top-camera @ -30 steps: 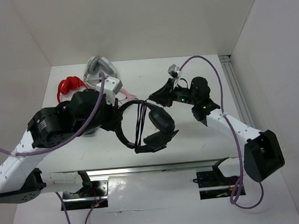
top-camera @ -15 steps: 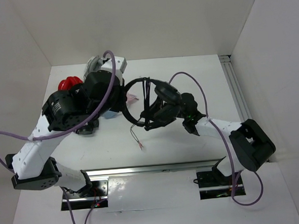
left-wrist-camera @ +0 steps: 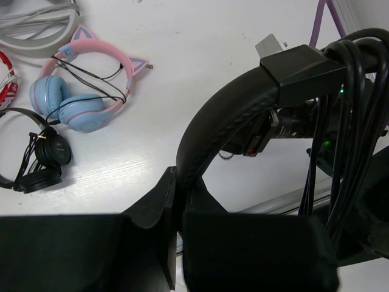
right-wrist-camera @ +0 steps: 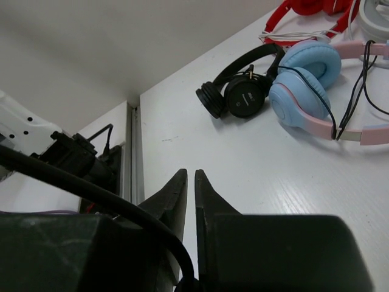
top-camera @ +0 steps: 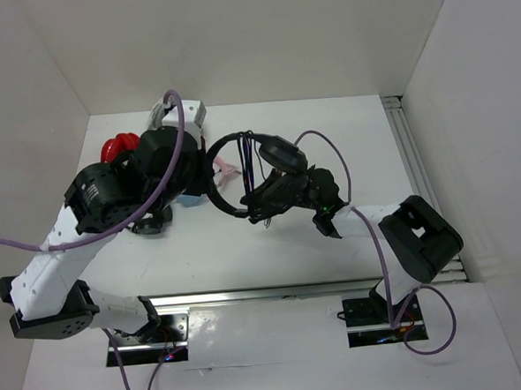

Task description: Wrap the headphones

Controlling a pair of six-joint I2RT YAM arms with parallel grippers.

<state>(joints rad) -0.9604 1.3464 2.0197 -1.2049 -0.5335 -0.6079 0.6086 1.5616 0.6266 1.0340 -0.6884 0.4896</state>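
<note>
The headphones [top-camera: 281, 155] hang above the middle of the table, big and all black, with thick cups. My left gripper [top-camera: 208, 174] is shut on their wide band [left-wrist-camera: 234, 112], pinching it between both fingers [left-wrist-camera: 159, 201]. Several turns of the thin black cable [left-wrist-camera: 347, 115] lie across the band near one cup. My right gripper [top-camera: 256, 204] sits just below the headphones. In the right wrist view its fingertips [right-wrist-camera: 178, 182] stand a hair apart, and the cable [right-wrist-camera: 91, 191] curves down into the base of the jaws, where it is pinched.
On the table's back left lie a pink-and-blue pair [left-wrist-camera: 85, 91], a small thin-banded black pair [left-wrist-camera: 42, 158], a red pair [top-camera: 116, 149] and a grey pair [top-camera: 163, 112]. A metal rail [top-camera: 267, 294] runs along the near edge. White walls close in on three sides.
My left arm carried the headphones up and toward the back. My right gripper sank to just below them. The cable's loose end no longer dangles over the table.
</note>
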